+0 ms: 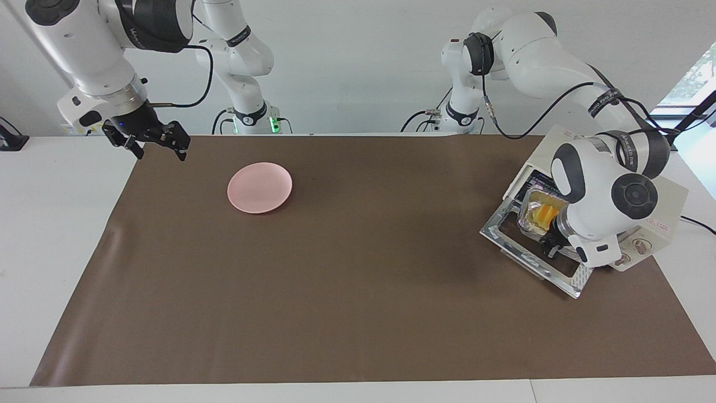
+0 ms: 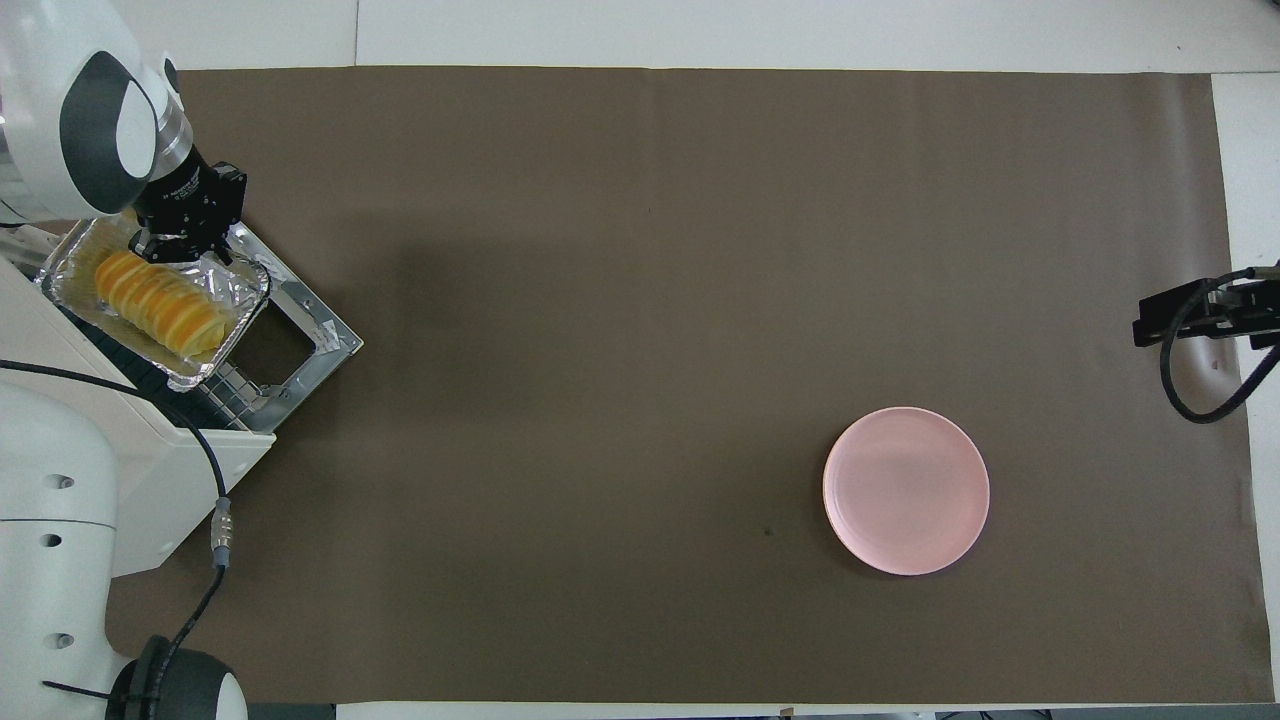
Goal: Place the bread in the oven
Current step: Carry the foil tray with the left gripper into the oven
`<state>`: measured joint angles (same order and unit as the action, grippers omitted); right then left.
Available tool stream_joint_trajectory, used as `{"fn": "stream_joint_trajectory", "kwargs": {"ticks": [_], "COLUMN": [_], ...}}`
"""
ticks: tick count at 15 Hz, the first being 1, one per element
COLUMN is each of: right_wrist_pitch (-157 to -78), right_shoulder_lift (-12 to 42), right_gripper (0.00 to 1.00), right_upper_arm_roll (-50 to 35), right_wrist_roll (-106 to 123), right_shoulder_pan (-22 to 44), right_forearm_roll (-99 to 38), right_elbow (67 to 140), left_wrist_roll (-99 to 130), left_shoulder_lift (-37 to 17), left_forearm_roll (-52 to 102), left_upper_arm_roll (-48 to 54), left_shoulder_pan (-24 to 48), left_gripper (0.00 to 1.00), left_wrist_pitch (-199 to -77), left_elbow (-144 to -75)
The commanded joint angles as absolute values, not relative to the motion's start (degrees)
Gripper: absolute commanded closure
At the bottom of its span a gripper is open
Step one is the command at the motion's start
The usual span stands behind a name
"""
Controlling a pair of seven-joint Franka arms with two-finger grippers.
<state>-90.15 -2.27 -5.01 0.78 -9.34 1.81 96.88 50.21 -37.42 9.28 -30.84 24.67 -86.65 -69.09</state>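
My left gripper (image 2: 185, 235) pinches the foil tray (image 2: 70, 285) rim, bread (image 2: 158, 310) aboard, seemingly at the oven (image 1: 663, 210) mouth. Right gripper (image 1: 154, 143) waits, unclenched.

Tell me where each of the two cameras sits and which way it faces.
Facing view: high across the table, facing the robots; both arms show, oven by the left arm.
Overhead view: above the robots' end, looking steeply down; left gripper on the foil tray, right gripper at the edge.
Shared: bread, pink plate.

Bright, even room light, both views sharp, with soft shadows on the brown mat (image 1: 358, 291) and daylight at one window.
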Motion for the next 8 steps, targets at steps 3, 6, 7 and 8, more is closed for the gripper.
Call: {"fn": "stream_joint_trajectory", "kwargs": {"ticks": [3, 6, 7, 8], "right_wrist_pitch": [-90.00, -90.00, -90.00, -90.00], "right_shoulder_lift": [-3.25, -3.25, -3.25, -3.25], "right_gripper": [0.00, 0.00, 0.00, 0.00], "right_upper_arm_roll": [-5.45, -5.45, -5.45, -5.54], "right_wrist_roll": [1.76, 1.76, 1.76, 1.76], "right_shoulder_pan": [-9.84, -9.84, -9.84, -9.84], "right_forearm_roll": [2.20, 2.11, 2.20, 2.20], "right_elbow": [97.91, 97.91, 97.91, 97.91], "left_wrist_roll": [48.54, 42.46, 41.93, 41.58], "left_shoulder_lift": [-33.58, -32.43, -32.08, -31.73], "left_forearm_roll": [7.30, 5.80, 5.71, 5.71], "left_upper_arm_roll": [-30.94, -30.94, -30.94, -30.94], "left_shoulder_pan": [26.01, 24.70, 24.18, 24.08], "left_gripper": [1.00, 1.00, 1.00, 1.00], "left_wrist_pitch": [-86.13, -87.35, -88.58, -89.29], "left_elbow": [-74.18, -76.37, -77.25, -78.04]}}
